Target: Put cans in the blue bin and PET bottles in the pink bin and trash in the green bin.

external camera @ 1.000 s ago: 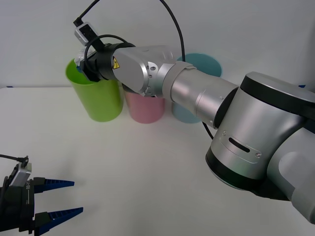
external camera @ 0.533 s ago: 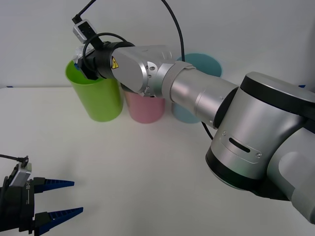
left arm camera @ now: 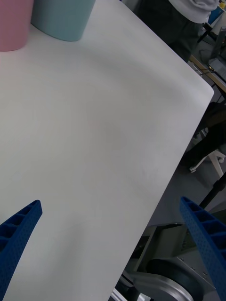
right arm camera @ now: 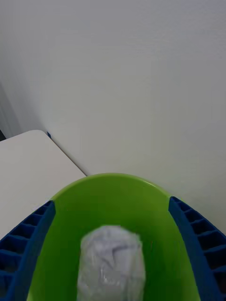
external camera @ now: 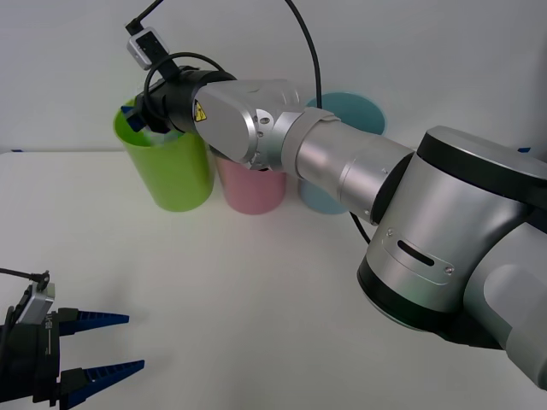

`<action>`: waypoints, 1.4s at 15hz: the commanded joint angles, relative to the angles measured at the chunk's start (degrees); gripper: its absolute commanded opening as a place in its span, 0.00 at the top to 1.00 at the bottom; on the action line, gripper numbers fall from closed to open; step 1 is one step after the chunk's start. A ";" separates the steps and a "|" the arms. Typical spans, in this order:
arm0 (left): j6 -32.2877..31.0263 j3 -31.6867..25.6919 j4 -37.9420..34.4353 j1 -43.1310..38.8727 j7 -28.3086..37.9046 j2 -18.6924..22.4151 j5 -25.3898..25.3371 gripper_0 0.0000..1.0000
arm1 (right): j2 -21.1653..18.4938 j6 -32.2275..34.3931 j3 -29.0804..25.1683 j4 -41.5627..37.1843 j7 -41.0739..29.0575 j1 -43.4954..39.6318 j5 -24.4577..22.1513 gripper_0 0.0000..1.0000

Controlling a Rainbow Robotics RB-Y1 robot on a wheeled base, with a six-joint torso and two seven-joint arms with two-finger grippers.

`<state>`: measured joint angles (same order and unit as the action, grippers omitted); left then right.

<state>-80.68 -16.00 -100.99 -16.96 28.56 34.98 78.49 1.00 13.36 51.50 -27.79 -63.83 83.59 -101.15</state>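
— Where is your right claw [external camera: 137, 117]?

— Reached far across the white table [external camera: 256, 282], over the mouth of the green bin [external camera: 168, 171] at the far left. My blue fingers [right arm camera: 26, 235] are spread wide on either side of its rim, gripping nothing.

— And the trash [right arm camera: 111, 268]?

— A crumpled whitish ball of film, down inside the green bin between my fingers, loose from them.

— The other bins?

— The pink bin [external camera: 250, 190] stands just right of the green one, and the blue bin [external camera: 342, 154] just right of that, both partly behind my arm.

— Your left claw [external camera: 111, 346]?

— Parked near me at the left, fingers apart, empty.
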 commanded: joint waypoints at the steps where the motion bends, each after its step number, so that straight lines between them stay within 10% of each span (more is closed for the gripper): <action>1: 0.00 0.00 0.00 0.00 0.00 0.00 0.00 0.00 | 0.00 0.00 0.01 0.01 -0.06 0.00 -0.10 0.00; 11: 0.00 0.00 0.00 0.00 0.00 0.00 0.00 0.00 | 0.00 -1.14 -0.34 -1.22 -0.33 0.09 0.34 0.00; 16: 0.00 0.00 0.00 0.00 0.00 0.00 0.00 0.00 | -0.12 -1.58 -10.19 -9.83 0.99 0.00 -0.54 0.00; 21: 0.00 0.00 0.00 0.00 0.00 0.00 0.00 0.00 | -10.67 3.87 -15.99 -27.94 1.17 -6.68 -0.28 0.00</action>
<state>-80.68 -16.00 -100.99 -16.97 28.56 34.98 78.48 -7.50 15.35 36.87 -51.43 -62.69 79.03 -101.20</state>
